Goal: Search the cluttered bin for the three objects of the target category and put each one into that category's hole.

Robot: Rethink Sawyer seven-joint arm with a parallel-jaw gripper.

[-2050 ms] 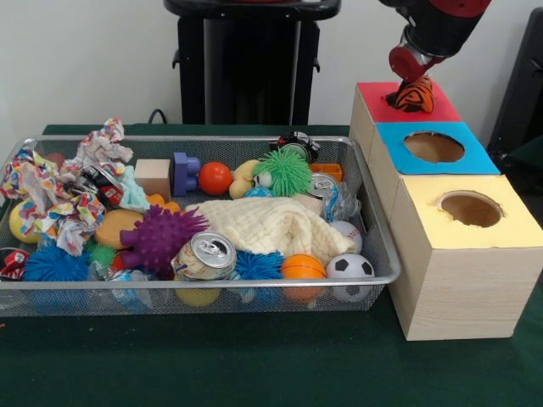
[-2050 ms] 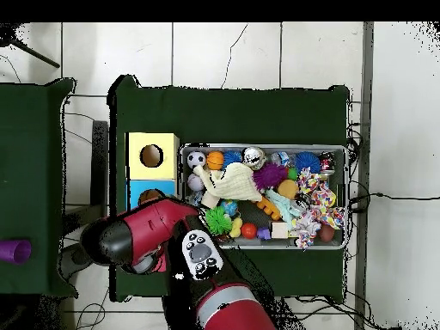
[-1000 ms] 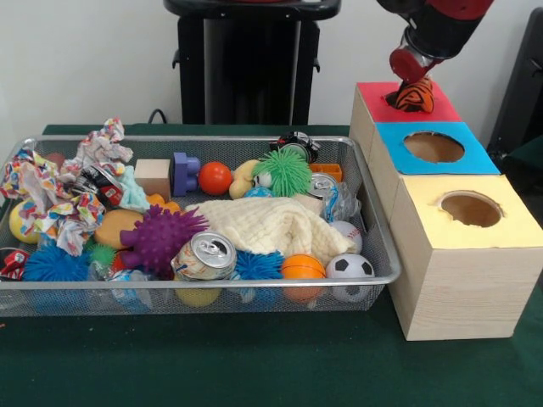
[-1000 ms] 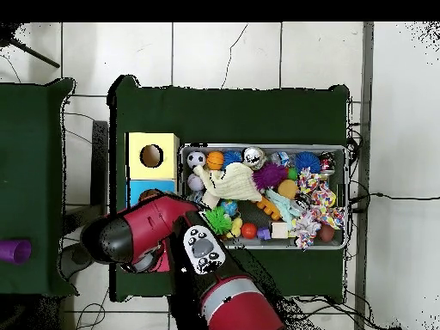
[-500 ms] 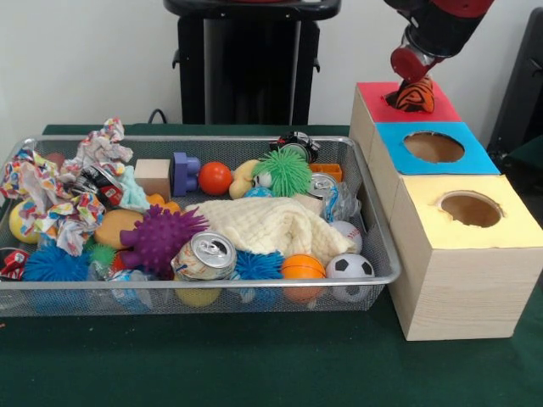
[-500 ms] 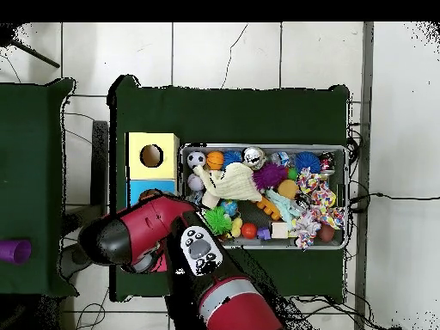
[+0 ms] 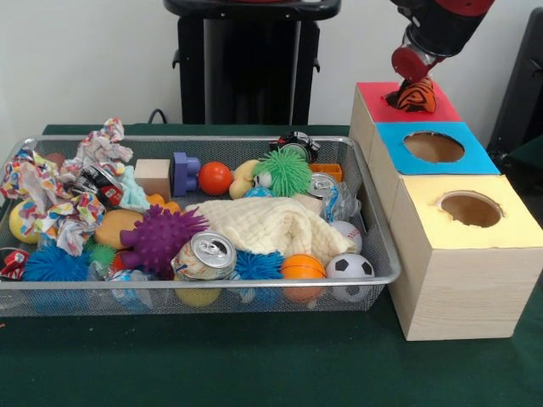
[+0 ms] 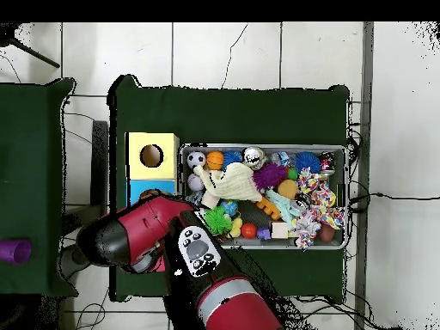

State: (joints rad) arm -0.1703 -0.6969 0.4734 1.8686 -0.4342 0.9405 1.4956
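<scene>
— Starting far to the gripper's left in the front view, what do we have?

— We see the wire bin point(image 7: 373, 229) crowded with toys: crumpled patterned paper point(image 7: 51, 191), a purple spiky ball point(image 7: 159, 237), a drink can point(image 7: 204, 255) and a cream cloth point(image 7: 270, 225) draped over the middle. A green spiky ball point(image 7: 284, 172) sits toward the back, and a small soccer ball point(image 7: 349, 267) lies in the corner nearest the boxes.

— And closer to the gripper?

— Three boxes stand in a row just beside the bin. The yellow box point(image 7: 501, 233) and blue box point(image 7: 475, 157) show open, empty holes. The red box point(image 7: 373, 95) sits directly below the gripper point(image 7: 416, 82), and an orange striped toy point(image 7: 416, 97) rests in its hole, poking above the rim.

— Is the gripper holding the toy?

— We cannot tell. The wrist hangs right over the toy, but the tips are hidden against it. In the overhead view the arm point(image 8: 137, 236) covers the red box altogether.

— Why does it sit that way?

— We judge the arm stands over the red hole to drop the toy straight in; the toy looks wedged at the opening rather than fallen through, so it may need a push.
</scene>
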